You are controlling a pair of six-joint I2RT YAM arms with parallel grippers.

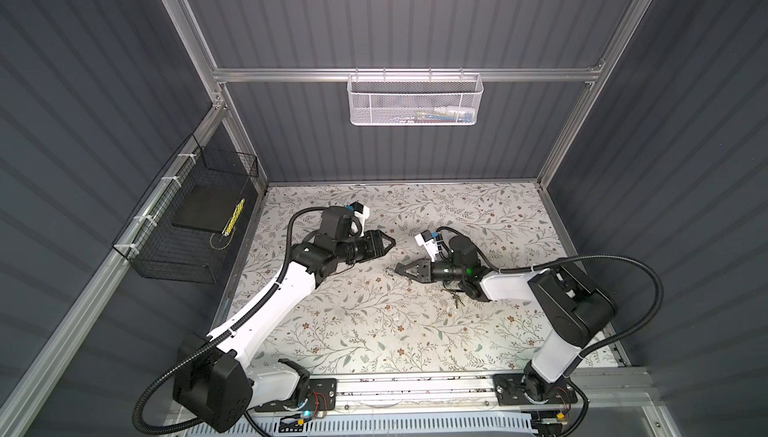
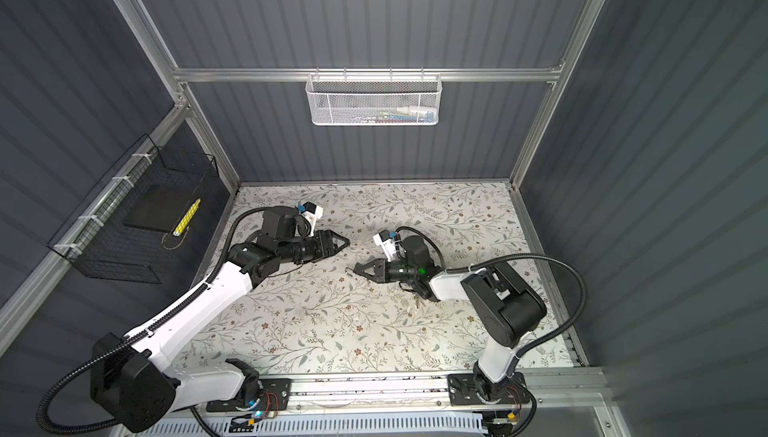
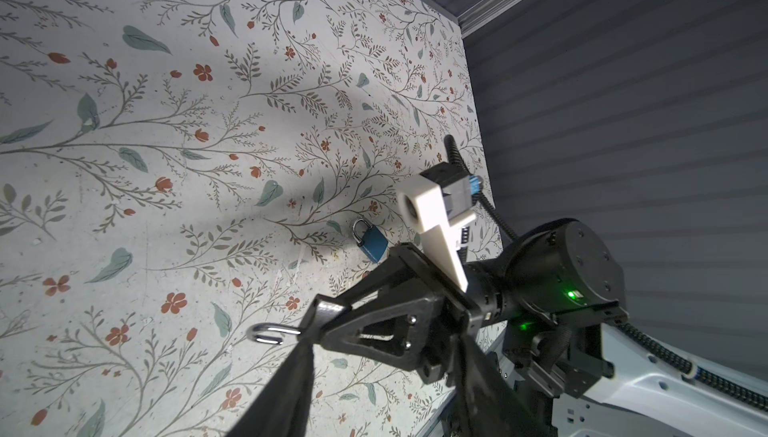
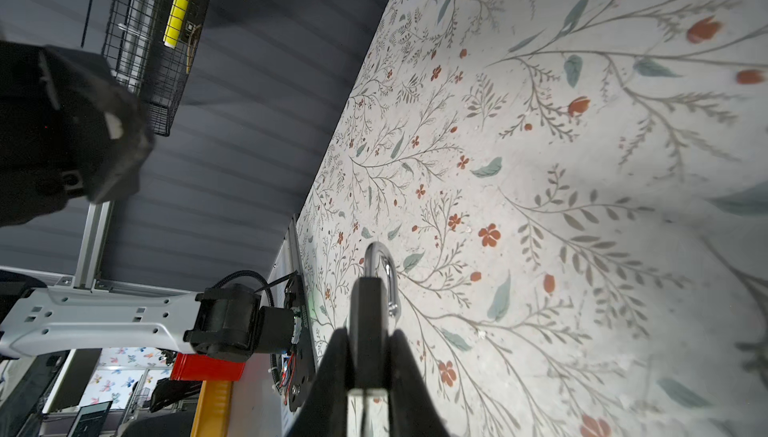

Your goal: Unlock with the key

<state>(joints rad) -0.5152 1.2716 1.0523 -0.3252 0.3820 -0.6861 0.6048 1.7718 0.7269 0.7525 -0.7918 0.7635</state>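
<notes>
The keys (image 1: 455,298) lie on the table (image 1: 374,331). In both top views we find them tucked just under the right arm's wrist, behind the right gripper (image 1: 398,269) and well apart from the left gripper (image 1: 392,242). Neither gripper holds them.

The right gripper is clenched on a dark padlock (image 4: 368,310), whose silver shackle (image 4: 380,264) sticks out past the fingertips toward the left gripper. In the right wrist view one leg of the shackle seems to end free beside the body.

The left gripper hangs above the table and points at the right one. In the left wrist view we see its fingers (image 3: 286,389) parted, with nothing between them. The two grippers are near each other but apart, over the middle of the table.

A blue padlock (image 3: 374,244) lies flat on the table behind the right gripper.

We see bare table spreading toward the front rail (image 1: 415,389) and toward the back wall (image 1: 395,152), while the table's right edge lies close behind the right arm's elbow. A white mesh basket (image 1: 415,100) on the back wall and a black wire basket (image 1: 187,223) on the left wall both hang above table level.
</notes>
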